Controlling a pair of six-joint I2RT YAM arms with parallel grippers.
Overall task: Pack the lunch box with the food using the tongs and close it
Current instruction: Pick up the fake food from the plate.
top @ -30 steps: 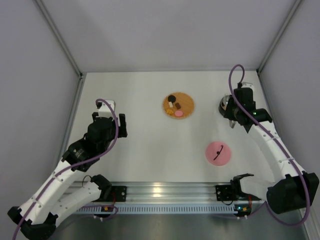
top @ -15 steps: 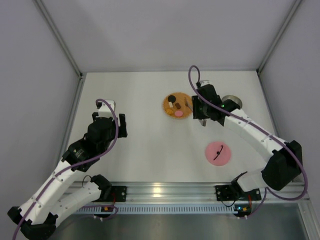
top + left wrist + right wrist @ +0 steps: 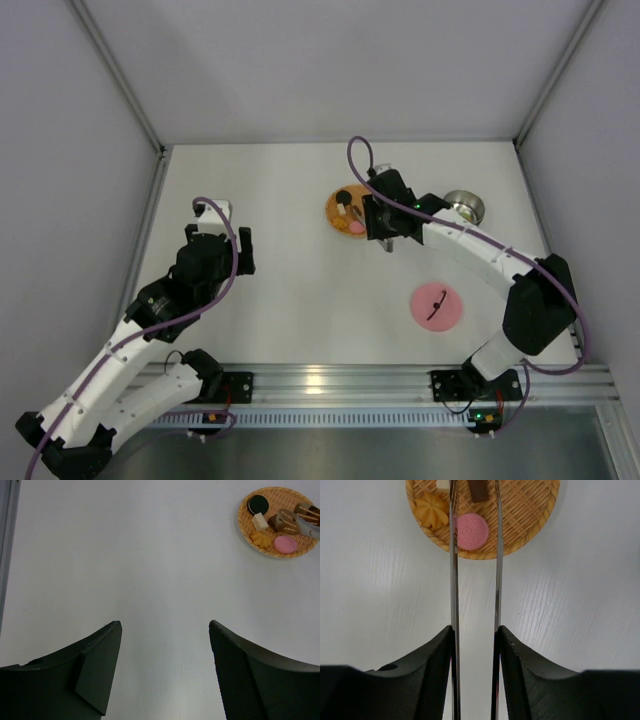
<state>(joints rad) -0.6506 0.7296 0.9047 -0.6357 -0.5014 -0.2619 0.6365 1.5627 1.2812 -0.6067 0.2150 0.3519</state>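
**Tongs poised over the snacks, box waiting off to the side**

The food point(image 3: 272, 522) sits in a small cluster on a round woven mat point(image 3: 530, 510) near the middle of the table point(image 3: 290, 290): a dark round biscuit, a pale cube, a brown piece, a yellow-orange cookie and a pink round one. The tongs point(image 3: 453, 580) run straight out from the right gripper point(image 3: 475, 635). Their long axis points directly at the mat, and their two thin arms stand parallel with a gap between them.

In the wrist view the pink biscuit lies in that gap at the mat's near edge. The brown piece sits further along, by the tips. From the left wrist view the slotted tips sit right beside the brown piece, but I cannot tell whether they touch it.

The right gripper is partly closed, its pads pressing on the outside of the two tong arms. The tongs themselves look open and seem to carry nothing. To my eye the next move is a squeeze, since whatever is picked lies dead ahead along the tongs.

The lunch box point(image 3: 465, 206) stands apart from the mat, towards that arm's right. A pink lid point(image 3: 437, 305) lies flat nearer the bases.

The left gripper point(image 3: 165, 625) is spread wide and empty, well away from the mat. The right arm is clearly the nearer one.
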